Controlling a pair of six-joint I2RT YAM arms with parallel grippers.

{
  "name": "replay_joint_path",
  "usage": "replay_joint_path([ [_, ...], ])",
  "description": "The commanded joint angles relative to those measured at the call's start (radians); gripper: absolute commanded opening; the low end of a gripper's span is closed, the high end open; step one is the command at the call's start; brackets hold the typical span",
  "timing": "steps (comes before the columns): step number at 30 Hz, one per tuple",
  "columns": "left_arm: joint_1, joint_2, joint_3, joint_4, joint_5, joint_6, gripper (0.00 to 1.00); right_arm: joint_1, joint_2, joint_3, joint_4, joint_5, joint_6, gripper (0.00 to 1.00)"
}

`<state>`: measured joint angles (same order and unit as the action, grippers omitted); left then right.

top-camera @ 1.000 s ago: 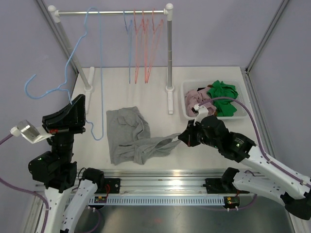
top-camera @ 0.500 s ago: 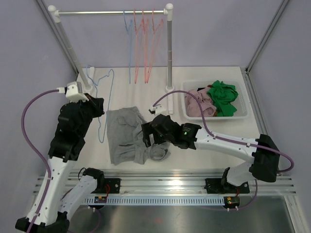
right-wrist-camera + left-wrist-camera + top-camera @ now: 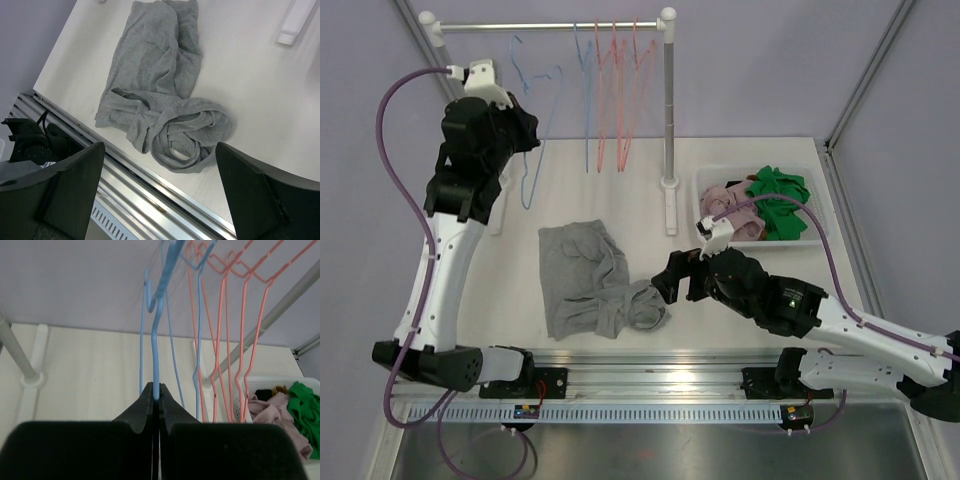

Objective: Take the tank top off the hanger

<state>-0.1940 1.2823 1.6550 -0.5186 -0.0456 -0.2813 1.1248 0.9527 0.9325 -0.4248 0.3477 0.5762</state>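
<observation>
Where we see the top [image 3: 582, 285]: crumpled flat on the bench [image 3: 620, 190], near the middle, off its hanger and touched by neither arm.
Left end effector [image 3: 156, 392]: pressed together, pinching a bare blue hanger [image 3: 155, 350] at far left, up by the rail [image 3: 550, 25].
Right end effector [image 3: 675, 282]: spread wide, holding nothing, just right of the top.
Other hangers [image 3: 615, 90]: blue and pink, we see them hung on the rail.
Bin [image 3: 702, 215]: far right, holding pink and green clothes.

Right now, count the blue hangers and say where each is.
2. One blue hanger is pinched in the left end effector, near the rail; the other blue hanger hangs on the rail beside the red hangers. None seems hidden.
</observation>
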Motion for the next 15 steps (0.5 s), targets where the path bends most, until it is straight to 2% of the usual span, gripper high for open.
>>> replay_joint_path([
  [1, 0.016, 0.119, 0.194, -0.018, 0.023, 0.079, 0.00, 0.004, -0.061, -0.032, -0.028, 0.030, 0.008, 0.99],
  [8, 0.034, 0.363, 0.481, -0.049, 0.001, 0.122, 0.00, 0.003, -0.130, -0.047, -0.071, 0.042, -0.025, 0.99],
  [15, 0.054, 0.532, 0.624, -0.055, 0.033, 0.107, 0.00, 0.003, -0.132, -0.080, -0.040, 0.030, -0.061, 1.00],
])
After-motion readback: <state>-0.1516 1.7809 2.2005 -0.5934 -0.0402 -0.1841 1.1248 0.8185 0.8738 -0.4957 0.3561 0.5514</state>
